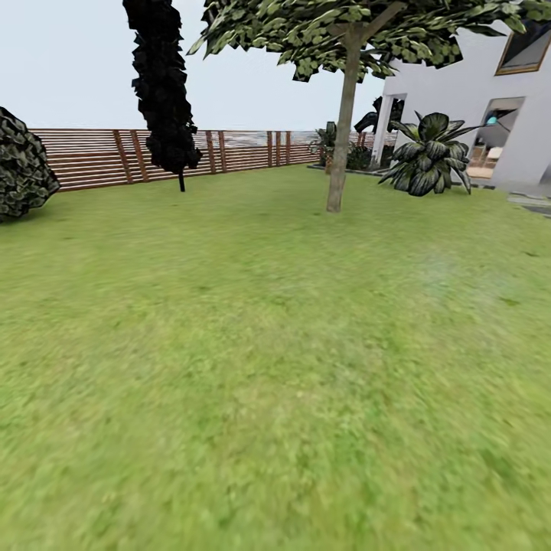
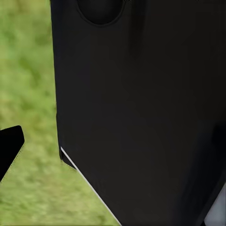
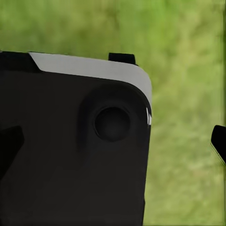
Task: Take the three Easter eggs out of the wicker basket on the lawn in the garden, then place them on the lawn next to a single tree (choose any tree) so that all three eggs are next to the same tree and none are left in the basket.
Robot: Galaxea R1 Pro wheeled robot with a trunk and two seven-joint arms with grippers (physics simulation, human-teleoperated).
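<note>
Head view: a wide stretch of lawn (image 1: 260, 367) is seen close by, bare of basket and eggs, so their whereabouts cannot be told; the robot is judged to be in transit. In the wrist views dark robot bodywork is seen over grass, with finger tips at the edges, so the arms seem tucked for travel; whether the fingers are apart or together cannot be told. Farther off a slim-trunked tree (image 1: 343, 130) stands, with a white house (image 1: 490, 99) and a wooden fence (image 1: 99, 157) behind it.
</note>
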